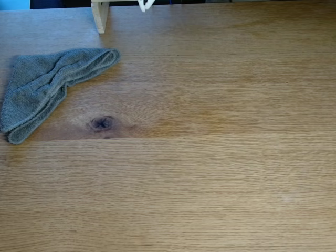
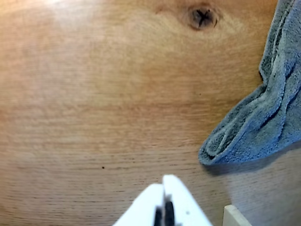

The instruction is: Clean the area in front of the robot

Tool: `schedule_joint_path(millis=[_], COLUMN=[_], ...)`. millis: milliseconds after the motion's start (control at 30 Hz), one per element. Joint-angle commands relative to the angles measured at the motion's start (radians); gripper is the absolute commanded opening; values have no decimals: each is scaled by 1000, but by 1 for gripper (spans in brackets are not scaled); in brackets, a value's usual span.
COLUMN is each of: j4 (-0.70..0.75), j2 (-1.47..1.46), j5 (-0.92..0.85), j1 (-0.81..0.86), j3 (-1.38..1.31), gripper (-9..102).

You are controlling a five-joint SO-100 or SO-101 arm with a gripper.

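Note:
The oak tabletop (image 1: 210, 173) spreads across the fixed view, with a dark knot (image 1: 102, 123) left of centre and a faint pale smudge (image 1: 286, 198) at the lower right. A white tip of the robot (image 1: 146, 5) pokes in at the top edge. In the wrist view my white gripper (image 2: 163, 181) enters from the bottom edge, its two fingers pressed together with nothing between them, hovering above bare wood (image 2: 94, 117). The knot (image 2: 203, 17) lies at the top of that view.
A folded grey terry cloth (image 1: 44, 86) lies at the left of the table; in the wrist view the cloth (image 2: 263, 122) is to the gripper's right. A pale wooden post (image 1: 100, 16) stands at the back, its corner (image 2: 237, 217) beside the gripper.

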Motion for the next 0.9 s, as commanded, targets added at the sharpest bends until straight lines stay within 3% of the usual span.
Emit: schedule_joint_path(millis=[0, 333, 600, 867], j4=[-26, 64, 72, 75], j2=[295, 719, 727, 727], j5=[-28, -60, -48, -25], j1=[-26, -61, -74, -135], j3=[181, 583, 746, 738], gripper=[0, 0, 0, 1])
